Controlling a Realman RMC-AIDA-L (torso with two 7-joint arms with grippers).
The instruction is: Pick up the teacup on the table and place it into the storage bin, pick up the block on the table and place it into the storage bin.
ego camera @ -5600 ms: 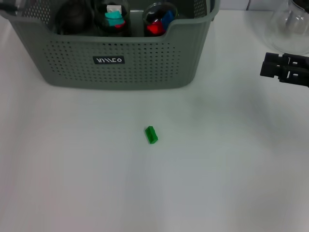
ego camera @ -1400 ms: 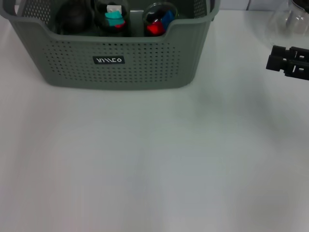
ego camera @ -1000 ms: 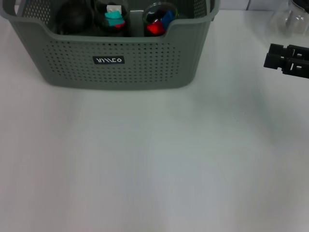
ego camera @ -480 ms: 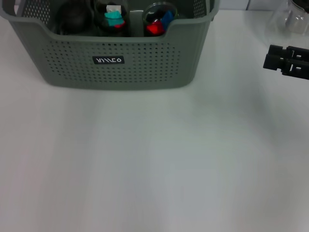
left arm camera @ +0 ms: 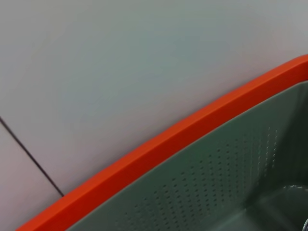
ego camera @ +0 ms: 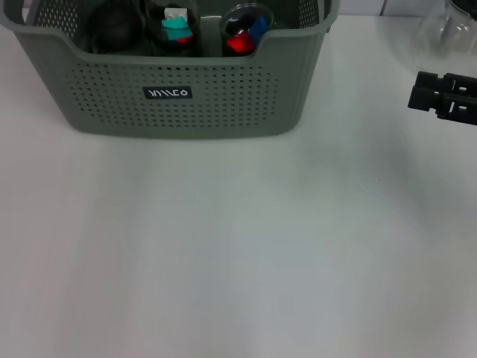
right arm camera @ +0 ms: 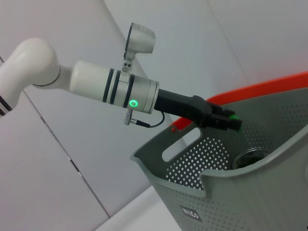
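Left gripper [right arm camera: 233, 122]: fingers clamped on the green block [right arm camera: 234, 116], of which only a small bit shows at the tips. Seen from the right wrist view, gripper and block hang over the open top of the storage bin [right arm camera: 269, 192], above its rim and near the wall with the handle slot [right arm camera: 181, 143]. The block touches neither the wall nor the floor of the bin. The white left arm [right arm camera: 115, 89] reaches in slanting down behind it, with a green light on its wrist. The left wrist view shows the bin's perforated inner wall [left arm camera: 216, 183] and an orange band [left arm camera: 159, 144] running along behind it.

Right gripper [ego camera: 414, 91]: fingers close together with nothing between them. It hangs at the right edge of the table [ego camera: 238, 261], well apart from the bin and just in front of the clear glass flask [ego camera: 447, 26] at the far right corner.

The bin [ego camera: 223, 112] sits at the far edge of the table, towards the left, with its black label [ego camera: 168, 93] on the front wall. 3 cups stand inside, in a row behind the dipped front rim:
- dark teacup [ego camera: 112, 28]
- middle teacup [ego camera: 175, 30], holding teal and white pieces
- right teacup [ego camera: 246, 28], holding red and blue pieces
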